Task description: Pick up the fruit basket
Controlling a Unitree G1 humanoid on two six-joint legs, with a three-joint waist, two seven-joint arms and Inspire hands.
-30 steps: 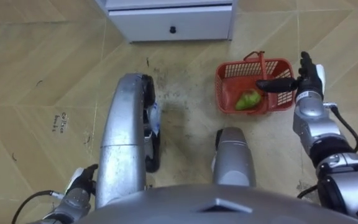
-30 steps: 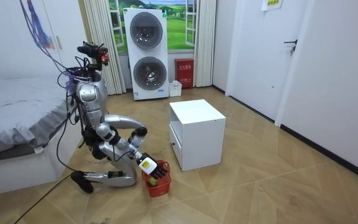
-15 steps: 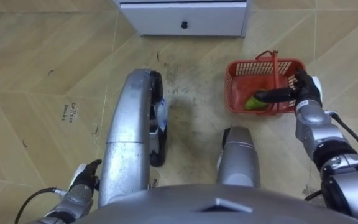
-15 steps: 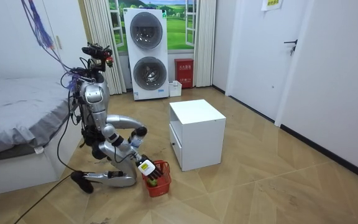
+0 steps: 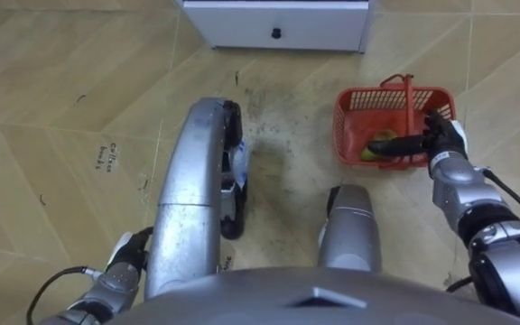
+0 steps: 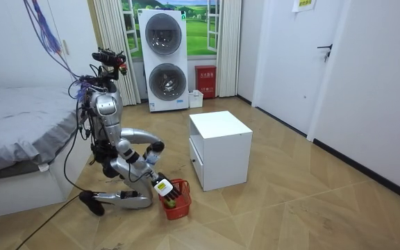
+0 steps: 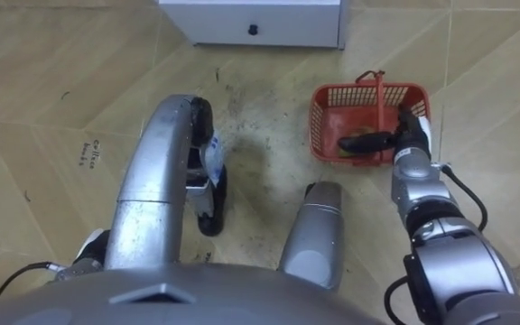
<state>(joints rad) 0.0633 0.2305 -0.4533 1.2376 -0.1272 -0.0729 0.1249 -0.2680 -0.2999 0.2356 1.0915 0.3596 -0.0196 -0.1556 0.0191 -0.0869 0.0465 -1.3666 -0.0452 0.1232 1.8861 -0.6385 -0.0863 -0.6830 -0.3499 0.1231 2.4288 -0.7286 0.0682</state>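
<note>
Fruit basket (image 5: pixel 342 135) sits on the floor (image 5: pixel 61 90) at far right, near the white cabinet (image 5: pixel 278 23); right robot hand (image 5: pixel 442 143) reaches straight fingers (image 5: pixel 395 144) across it by the handle (image 5: pixel 409 99). Left robot hand (image 5: pixel 126 257) near left, open. Room view: robot kneels between bed (image 6: pixel 19 125) and white cabinet.

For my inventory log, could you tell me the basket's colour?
Red basket, clearest in left eye view.

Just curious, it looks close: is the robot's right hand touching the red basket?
Cannot tell. In the left eye view the right hand overlaps the basket from above.
</note>
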